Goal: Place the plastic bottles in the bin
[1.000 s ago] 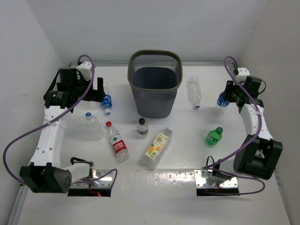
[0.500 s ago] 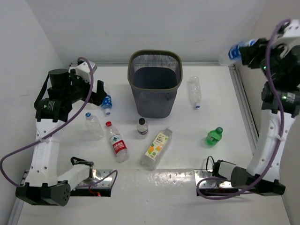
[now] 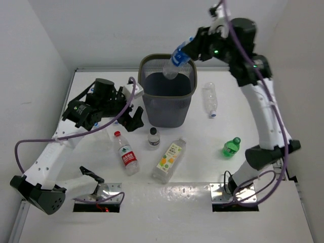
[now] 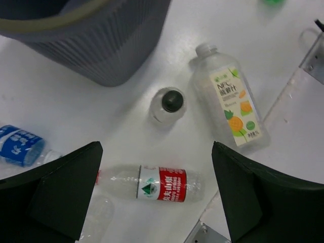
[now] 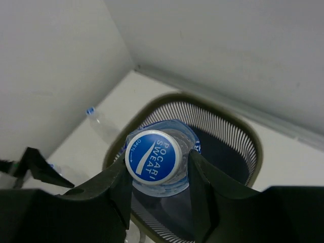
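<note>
My right gripper (image 3: 182,52) is shut on a clear blue-labelled bottle (image 3: 174,61) and holds it tilted above the bin (image 3: 167,109), a dark grey mesh wastebasket. In the right wrist view the bottle's blue cap (image 5: 154,157) sits between my fingers over the bin's rim (image 5: 248,132). My left gripper (image 3: 130,112) is open and empty, left of the bin. Below it lie a red-white bottle (image 4: 162,183), a black-capped bottle (image 4: 171,103), a yellow-green labelled bottle (image 4: 230,104) and a blue-labelled bottle (image 4: 20,147).
A green bottle (image 3: 231,147) stands at the right and a clear bottle (image 3: 210,99) lies right of the bin. Another clear bottle (image 3: 105,142) lies partly under my left arm. Metal plates (image 3: 235,192) sit at the near edge. White walls close in the table.
My right arm swung from the far right to above the bin with the bottle. My left arm moved right, from the far left corner to over the bottles beside the bin.
</note>
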